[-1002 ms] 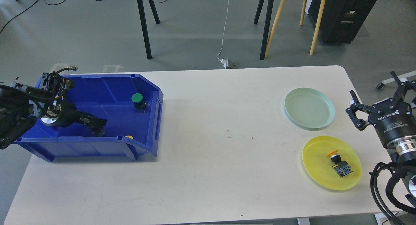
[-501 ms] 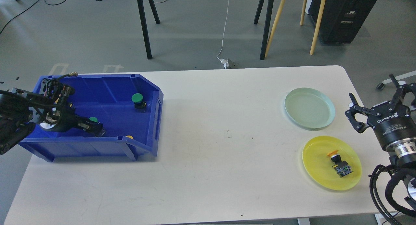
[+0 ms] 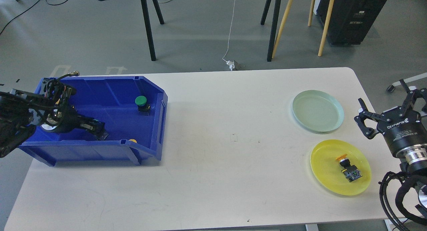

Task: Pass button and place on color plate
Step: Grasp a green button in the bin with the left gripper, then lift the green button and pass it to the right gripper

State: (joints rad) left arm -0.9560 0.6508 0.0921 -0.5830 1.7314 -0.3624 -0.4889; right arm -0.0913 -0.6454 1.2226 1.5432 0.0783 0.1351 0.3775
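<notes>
A blue bin (image 3: pixel 160 117) stands on the left of the table. In it, a green-capped button (image 3: pixel 141 102) sits near the right wall, and a yellow cap (image 3: pixel 132 141) peeks over the front wall. My left gripper (image 3: pixel 98 131) reaches down into the bin near the front wall. Its fingers are dark and I cannot tell them apart. A yellow plate (image 3: pixel 325 172) at the right front holds a yellow-capped button (image 3: pixel 347 167). A pale green plate (image 3: pixel 317 110) lies behind it. My right gripper (image 3: pixel 387 107) is open and empty, beyond the table's right edge.
Chair and table legs stand on the floor behind the table. A white cable (image 3: pixel 229 30) runs down to a plug on the floor. A black cabinet (image 3: pixel 353 14) stands at the back right.
My left gripper has shifted a little inside the bin. A second green cap that showed beside its fingers half a second ago is now almost hidden. My right gripper drifted slightly down and right.
</notes>
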